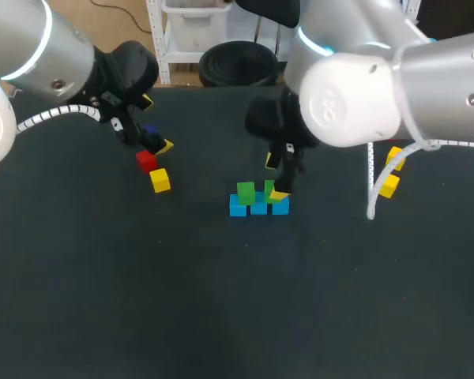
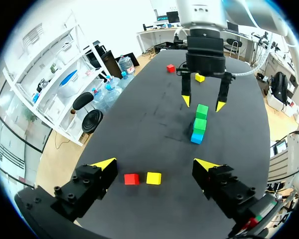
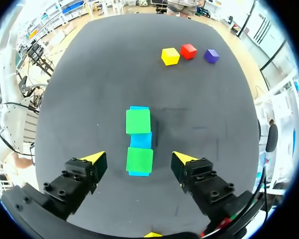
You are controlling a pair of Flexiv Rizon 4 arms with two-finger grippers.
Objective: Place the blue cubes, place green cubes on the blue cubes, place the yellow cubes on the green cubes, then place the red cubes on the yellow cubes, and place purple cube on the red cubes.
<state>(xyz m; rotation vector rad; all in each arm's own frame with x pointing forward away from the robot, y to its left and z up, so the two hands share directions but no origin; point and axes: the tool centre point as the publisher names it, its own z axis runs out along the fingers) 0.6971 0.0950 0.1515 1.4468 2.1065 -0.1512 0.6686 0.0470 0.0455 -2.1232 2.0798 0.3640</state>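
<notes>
Three blue cubes (image 1: 258,208) lie in a row at the table's middle. A green cube (image 1: 245,192) rests across one end cube and the middle one, and a second green cube (image 3: 139,159) rests across the other end cube and the middle one. My right gripper (image 3: 138,158) hangs open over that second green cube, fingers clear of both its sides. My left gripper (image 2: 155,164) is open and holds nothing, high above a red cube (image 2: 131,179) and a yellow cube (image 2: 153,178). A purple cube (image 3: 211,56) lies beside those two.
Two more yellow cubes (image 1: 389,185) lie at the table's right, behind my right arm's white cable. In the left wrist view a second red cube (image 2: 170,68) sits by one of those yellow cubes (image 2: 200,77). The table's near half is bare black surface.
</notes>
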